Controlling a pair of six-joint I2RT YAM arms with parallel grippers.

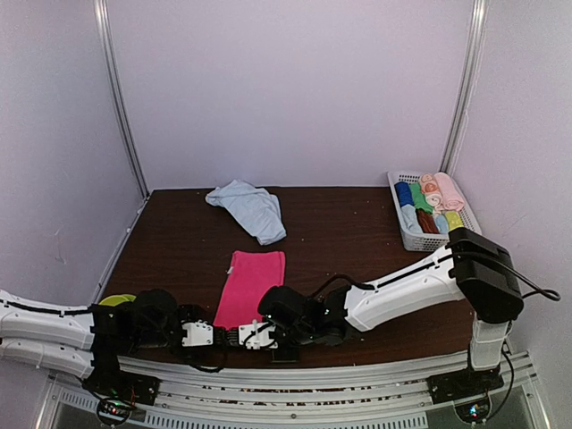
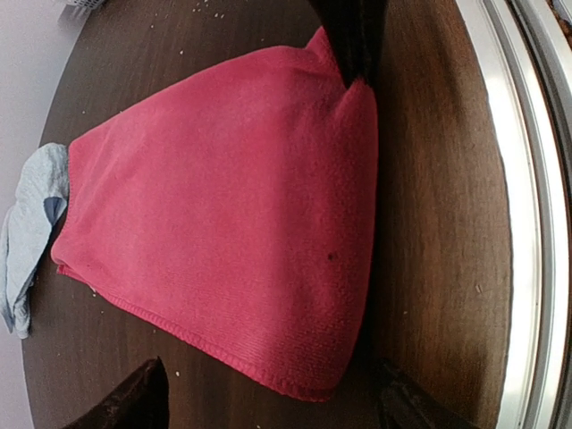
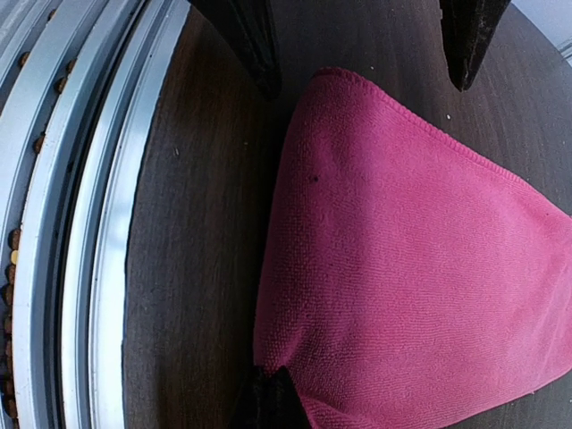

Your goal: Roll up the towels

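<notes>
The magenta-pink towel [image 1: 251, 284] lies folded and flat on the dark wooden table [image 1: 357, 241], its near edge by both grippers. The light blue towel [image 1: 250, 208] lies crumpled at the back; it also shows in the left wrist view [image 2: 27, 223]. My left gripper [image 2: 268, 407] is open, its fingers [image 2: 134, 402] straddling the near left corner of the pink towel [image 2: 232, 206]. My right gripper [image 3: 268, 402] is shut on the near right corner of the pink towel [image 3: 402, 268], which puckers at the pinch. In the top view the left gripper [image 1: 223, 337] and the right gripper [image 1: 245, 335] nearly touch.
A white basket [image 1: 407, 234] with several small coloured rolls stands at the back right. A yellow-green object [image 1: 116, 300] lies by the left arm. A metal rail [image 1: 313, 371] runs along the table's near edge. Walls enclose the table at the back and sides.
</notes>
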